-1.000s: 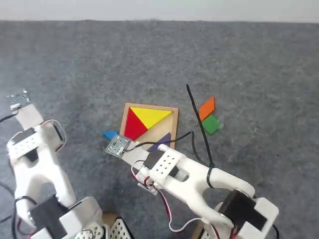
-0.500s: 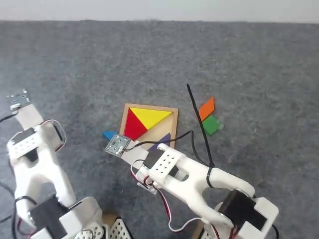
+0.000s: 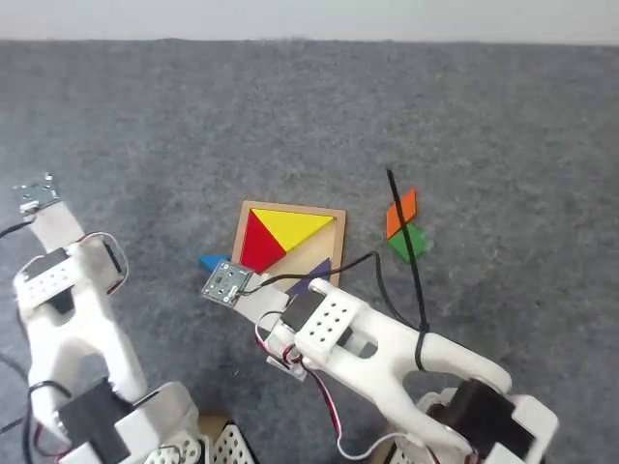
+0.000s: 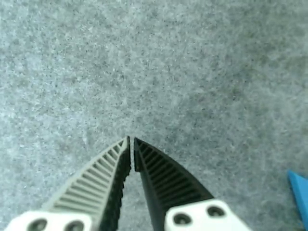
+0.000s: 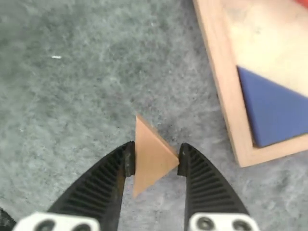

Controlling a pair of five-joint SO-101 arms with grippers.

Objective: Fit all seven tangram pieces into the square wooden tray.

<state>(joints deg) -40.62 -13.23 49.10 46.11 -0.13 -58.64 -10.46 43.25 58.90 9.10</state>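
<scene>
The square wooden tray lies mid-table with a red triangle, a yellow triangle and a purple piece in it. In the right wrist view my right gripper is shut on a small tan triangle, held just above the carpet beside the tray's corner, near the purple piece. A blue piece lies left of the tray. Orange and green pieces lie to its right. My left gripper is shut and empty over bare carpet, with the blue piece off to one side.
A black cable from the right arm crosses over the orange and green pieces. The left arm stands at the table's left edge. Grey carpet covers the whole table, with open room at the back and right.
The right arm's rear part has swung to the right and its black cable now lies across the orange and green pieces. The left arm has not moved.
</scene>
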